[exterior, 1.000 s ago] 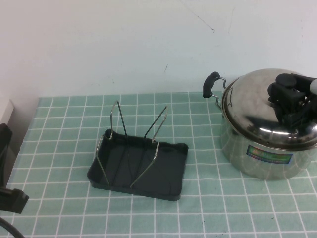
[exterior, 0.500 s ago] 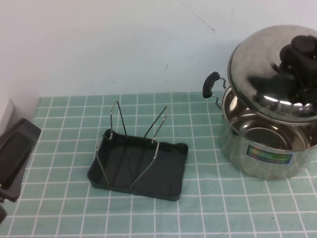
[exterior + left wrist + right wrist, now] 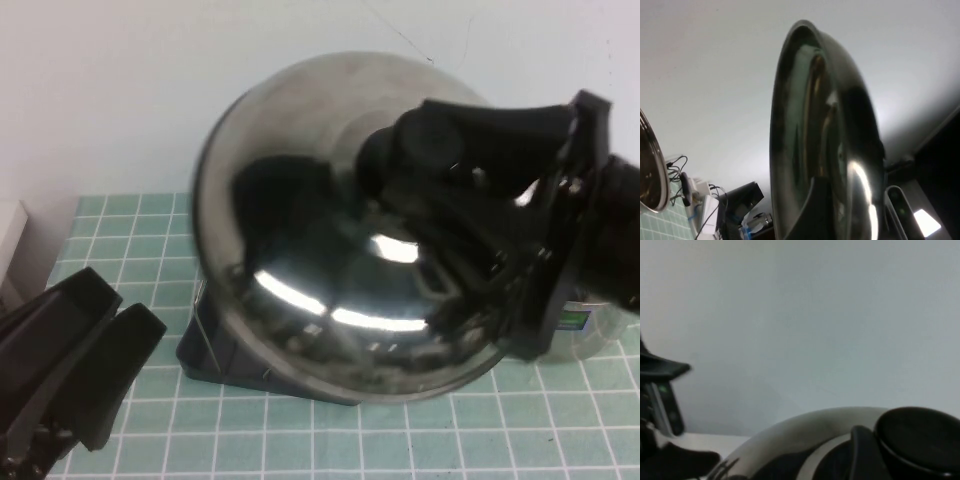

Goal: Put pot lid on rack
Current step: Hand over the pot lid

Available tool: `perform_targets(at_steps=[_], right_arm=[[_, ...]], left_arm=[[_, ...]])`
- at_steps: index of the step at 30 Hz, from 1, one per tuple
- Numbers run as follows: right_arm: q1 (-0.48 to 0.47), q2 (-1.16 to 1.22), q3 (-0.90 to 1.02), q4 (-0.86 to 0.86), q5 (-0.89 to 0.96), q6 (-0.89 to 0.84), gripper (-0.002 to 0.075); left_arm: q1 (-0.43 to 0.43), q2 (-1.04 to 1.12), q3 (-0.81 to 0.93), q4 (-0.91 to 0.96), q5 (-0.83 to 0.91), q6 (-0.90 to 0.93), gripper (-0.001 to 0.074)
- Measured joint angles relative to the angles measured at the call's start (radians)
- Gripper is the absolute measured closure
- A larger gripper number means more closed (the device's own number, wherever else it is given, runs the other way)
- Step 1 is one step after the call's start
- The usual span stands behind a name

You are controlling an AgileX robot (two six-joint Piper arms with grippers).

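steel pot lid (image 3: 330,260) hangs over the rack (image 3: 215,355), knob clamped in the right pincer (image 3: 420,150); next, tilt it between prongs. left pincer (image 3: 75,370) waits low, jaws apart.

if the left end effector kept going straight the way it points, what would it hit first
Probably the pot lid, held up by the right end effector: it fills the left wrist view dead ahead. The left end effector, open, sits low left, beside the rack. Depth is unclear.

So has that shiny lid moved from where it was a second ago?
Yes. The right gripper has lifted the pot lid off the pot and carried it left, over the rack.
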Motion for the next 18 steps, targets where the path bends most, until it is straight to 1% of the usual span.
perform_targets(at_steps=[4, 6, 8, 11, 12, 14, 18], right_arm=[[0.139, 0.0, 0.002, 0.058, 0.004, -0.091, 0.037], [0.185, 0.0, 0.002, 0.067, 0.017, -0.124, 0.037], [0.218, 0.0, 0.002, 0.072, 0.048, -0.142, 0.037], [0.24, 0.0, 0.004, 0.08, 0.087, -0.149, 0.037], [0.244, 0.0, 0.004, 0.082, 0.089, -0.15, 0.037], [0.246, 0.006, 0.004, 0.091, 0.08, -0.153, 0.037], [0.248, 0.027, 0.004, 0.105, 0.06, -0.152, 0.037]], left_arm=[[0.0, 0.0, 0.0, 0.003, 0.011, -0.014, 0.0125], [0.0, 0.0, 0.0, 0.009, 0.026, -0.014, 0.0125], [0.0, 0.0, 0.0, 0.011, 0.035, -0.014, 0.0123], [0.0, 0.0, 0.0, 0.011, 0.034, -0.014, 0.0131], [0.0, 0.0, 0.0, 0.011, 0.029, -0.014, 0.0146], [0.0, 0.0, 0.0, 0.015, 0.019, -0.014, 0.0201], [0.0, 0.0, 0.0, 0.043, 0.0, -0.014, 0.0391]])
